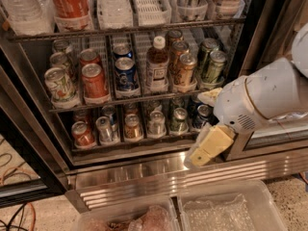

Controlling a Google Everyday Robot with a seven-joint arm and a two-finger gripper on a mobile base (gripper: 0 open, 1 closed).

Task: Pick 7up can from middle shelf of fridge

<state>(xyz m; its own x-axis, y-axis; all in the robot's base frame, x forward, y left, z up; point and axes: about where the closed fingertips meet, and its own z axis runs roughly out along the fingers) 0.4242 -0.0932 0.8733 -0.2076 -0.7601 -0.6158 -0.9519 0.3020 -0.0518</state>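
Hanging blocky cream gripper (199,157) nr fridge (144,173)

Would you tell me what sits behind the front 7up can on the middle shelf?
Two more cans queue behind the 7up can in its lane. Their silver tops show, but their labels are mostly covered. The pincer hangs at lower right, before the fridge frame.

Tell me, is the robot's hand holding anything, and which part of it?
Nothing is held. The gripper hangs outside the fridge, low on the right, with nothing in it. The 7up can stands untouched on the middle shelf, far left.
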